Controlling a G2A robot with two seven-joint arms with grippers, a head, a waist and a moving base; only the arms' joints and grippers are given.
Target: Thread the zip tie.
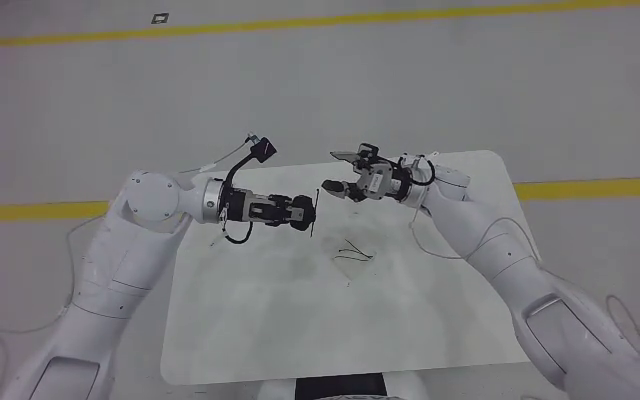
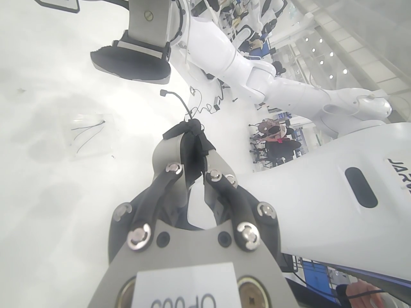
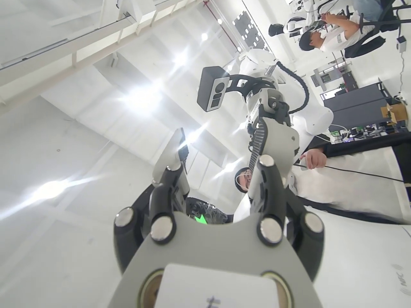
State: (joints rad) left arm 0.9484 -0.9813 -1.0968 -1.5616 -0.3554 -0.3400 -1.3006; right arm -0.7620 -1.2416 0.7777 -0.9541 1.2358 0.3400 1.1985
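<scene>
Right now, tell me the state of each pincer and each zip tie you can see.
left pincer: shut on the held zip tie
held zip tie: clamped in the left pincer, free end sticking out, not looped
right pincer: open, empty
spare zip ties: lying loose on the table

The top camera looks down from high above onto the bench [image 1: 250, 330]. The left wrist camera sits close behind the left pincer [image 2: 192, 129] and faces the right arm [image 2: 244, 65] beyond it. The right wrist camera sits close behind the right pincer [image 3: 221, 131], facing the left arm [image 3: 308, 113] and the ceiling [image 3: 96, 17].
</scene>
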